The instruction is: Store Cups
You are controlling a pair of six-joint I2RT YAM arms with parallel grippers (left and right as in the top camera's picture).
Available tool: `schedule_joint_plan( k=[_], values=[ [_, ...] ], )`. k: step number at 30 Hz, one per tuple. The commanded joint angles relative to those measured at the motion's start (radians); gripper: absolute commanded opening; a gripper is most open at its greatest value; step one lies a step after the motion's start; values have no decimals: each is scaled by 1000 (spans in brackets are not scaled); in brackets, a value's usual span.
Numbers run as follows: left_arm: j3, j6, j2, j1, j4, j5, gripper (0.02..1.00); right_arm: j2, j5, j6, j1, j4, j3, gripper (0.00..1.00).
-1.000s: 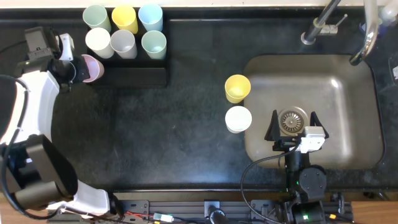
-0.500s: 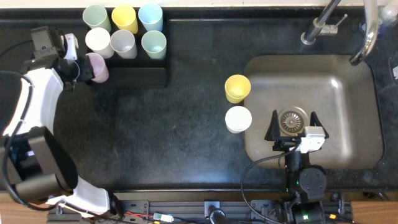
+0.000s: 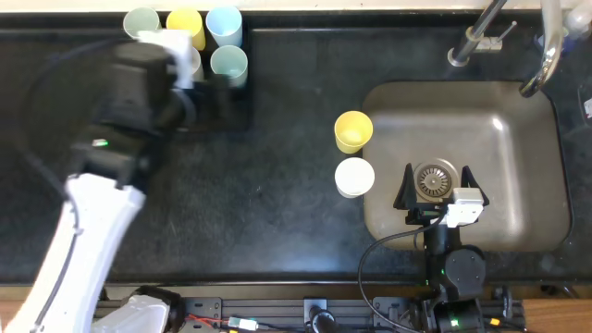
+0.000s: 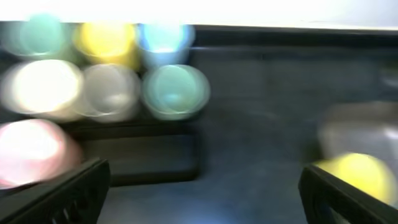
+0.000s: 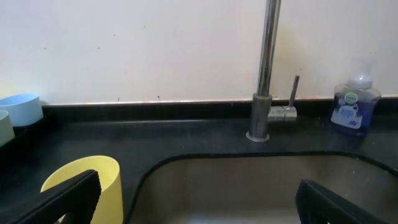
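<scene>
The black rack (image 4: 143, 155) holds several cups: green, yellow and blue in the back row, then white, grey and teal (image 4: 174, 90). A pink cup (image 4: 31, 152) stands at the rack's left end in the front row. My left gripper (image 4: 204, 169) is open and empty, back from the rack and above the counter. In the top view the left arm (image 3: 129, 102) covers the rack's (image 3: 222, 113) left part. A yellow cup (image 3: 352, 130) and a white cup (image 3: 354, 177) stand on the counter by the sink. My right gripper (image 3: 437, 190) is open over the sink drain.
The steel sink (image 3: 518, 139) takes up the right side, with a tap (image 5: 267, 68) and a blue soap bottle (image 5: 353, 106) behind it. In the right wrist view the yellow cup (image 5: 84, 186) is close at hand. Dark counter (image 3: 259, 203) lies between rack and sink.
The left gripper held the pink cup at the rack's left end; now the cup stands in the rack and the arm has swung fast up and to the right. The right arm has not moved.
</scene>
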Motion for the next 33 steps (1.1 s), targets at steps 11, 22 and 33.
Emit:
schedule_joint_plan(
  k=[11, 22, 33],
  values=[
    [219, -302, 467, -449, -49, -50, 954, -11, 9, 5, -1, 7, -13, 998],
    [229, -372, 604, -449, 22, -143, 851, -11, 9, 5, -1, 7, -13, 996],
    [311, -360, 686, -449, 34, -187, 49, -11, 9, 5, -1, 7, -13, 996]
  ],
)
